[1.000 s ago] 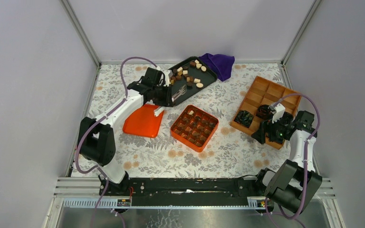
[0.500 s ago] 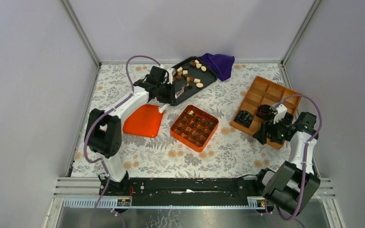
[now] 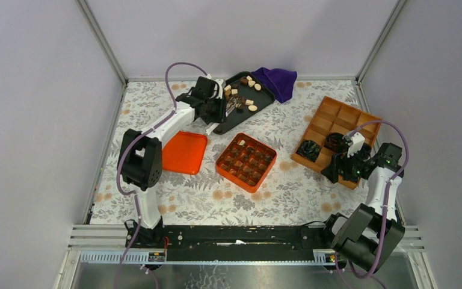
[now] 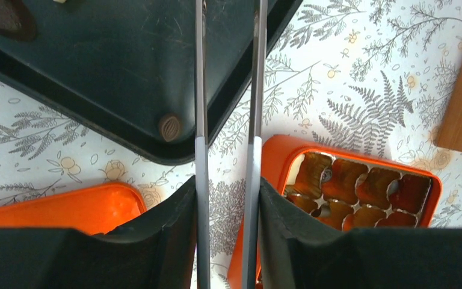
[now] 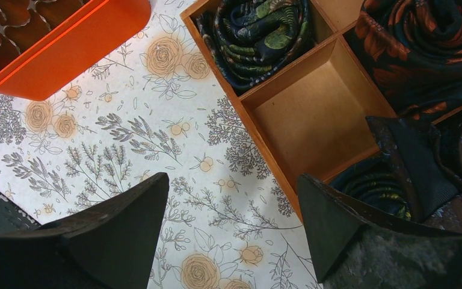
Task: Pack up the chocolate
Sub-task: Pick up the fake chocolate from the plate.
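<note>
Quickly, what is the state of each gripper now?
Left gripper: closed on the metal tongs.
Right gripper: open, holding nothing.

A crumpled purple cloth [image 3: 276,80] lies at the far edge of the floral-patterned desk [image 3: 289,186]. To the right, a brown wooden compartment box [image 3: 335,123] holds dark crinkled fabric rolls [image 5: 254,33] in its near cells.

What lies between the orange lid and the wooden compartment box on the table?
The orange chocolate box, with only one piece in its grid, sits between the orange lid and the wooden compartment box; bare floral tablecloth either side. Top external view.
</note>
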Action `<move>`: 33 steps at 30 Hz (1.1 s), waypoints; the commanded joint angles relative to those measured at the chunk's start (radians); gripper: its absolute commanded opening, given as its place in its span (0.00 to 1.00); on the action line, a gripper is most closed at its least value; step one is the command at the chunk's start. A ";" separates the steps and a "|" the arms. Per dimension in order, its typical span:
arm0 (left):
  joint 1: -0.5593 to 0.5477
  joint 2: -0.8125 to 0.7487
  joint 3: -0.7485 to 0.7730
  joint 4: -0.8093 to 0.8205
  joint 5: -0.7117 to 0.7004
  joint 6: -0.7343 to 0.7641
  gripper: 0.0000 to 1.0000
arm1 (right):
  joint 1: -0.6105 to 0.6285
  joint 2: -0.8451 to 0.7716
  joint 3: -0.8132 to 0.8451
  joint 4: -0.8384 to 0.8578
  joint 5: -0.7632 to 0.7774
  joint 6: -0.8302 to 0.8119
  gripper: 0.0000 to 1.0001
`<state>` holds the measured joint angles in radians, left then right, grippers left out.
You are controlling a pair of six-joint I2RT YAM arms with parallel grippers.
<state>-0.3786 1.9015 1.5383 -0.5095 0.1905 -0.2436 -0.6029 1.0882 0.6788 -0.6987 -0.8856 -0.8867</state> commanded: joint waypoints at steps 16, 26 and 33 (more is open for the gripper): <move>0.002 0.136 0.137 -0.031 -0.025 0.063 0.49 | -0.014 -0.018 0.006 -0.010 -0.059 -0.023 0.86; -0.015 0.174 0.182 -0.064 -0.027 0.057 0.48 | -0.014 -0.011 0.009 -0.009 -0.062 -0.023 0.86; -0.020 0.192 0.203 -0.084 -0.008 0.043 0.36 | -0.015 -0.009 0.010 -0.012 -0.064 -0.026 0.86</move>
<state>-0.3904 2.0876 1.6993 -0.5919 0.1623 -0.2031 -0.6102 1.0843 0.6788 -0.6987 -0.9089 -0.8921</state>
